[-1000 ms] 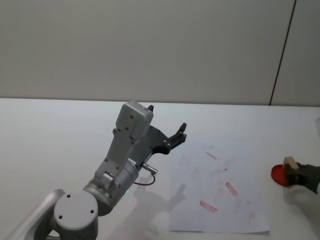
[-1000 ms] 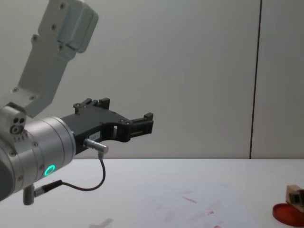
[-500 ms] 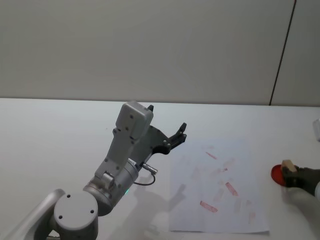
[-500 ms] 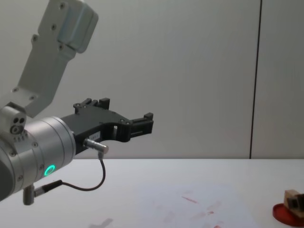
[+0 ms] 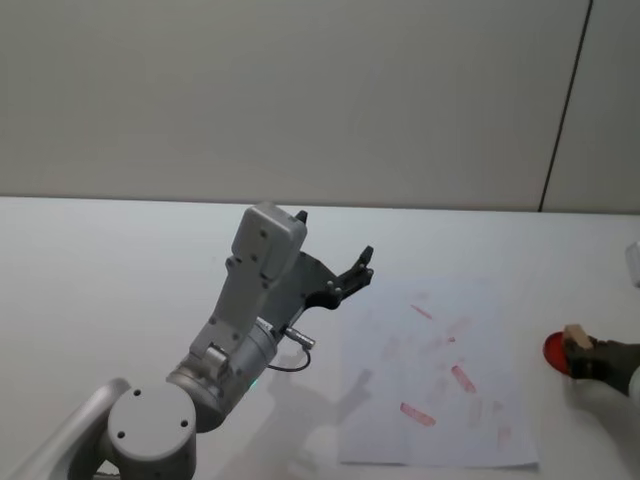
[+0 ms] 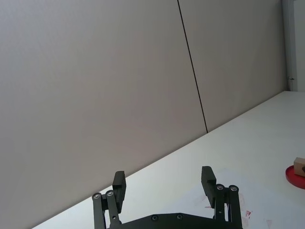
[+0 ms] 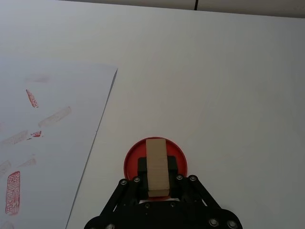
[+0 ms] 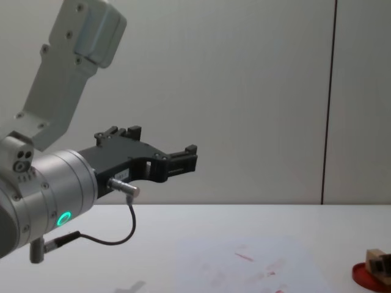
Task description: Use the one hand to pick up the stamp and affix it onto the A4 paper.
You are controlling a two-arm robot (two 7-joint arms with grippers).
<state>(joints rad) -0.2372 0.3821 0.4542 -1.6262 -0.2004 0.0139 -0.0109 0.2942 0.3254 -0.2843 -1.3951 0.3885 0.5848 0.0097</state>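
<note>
Head view: right hand (image 5: 595,358) is low over the table (image 5: 120,270) toward its right edge, clenched on the stamp (image 5: 574,336), which sits over the red ink pad (image 5: 553,350). A4 paper (image 5: 440,380) lies flat between the table's middle and the pad, red marks on it, apart from the pad. Left hand (image 5: 334,234) is parked, raised above the table on the paper's left side, fingers spread, nothing in them. Left wrist view: left hand (image 6: 163,175) is released, both fingers wide apart; stamp (image 6: 299,165) and ink pad (image 6: 295,176) show far off toward the table's right edge. Right wrist view: right hand (image 7: 157,164) grips the stamp (image 7: 156,152) from both sides, stamp centred over the ink pad (image 7: 131,160); paper (image 7: 47,143) edge is beside the pad, not touching. Chest view: stamp (image 8: 374,256) upright in the right hand (image 8: 385,265), its lower end at the pad (image 8: 363,273) surface; cannot tell if it is pressed in. Left hand (image 8: 162,146) hangs high above the table, gaping and empty.
</note>
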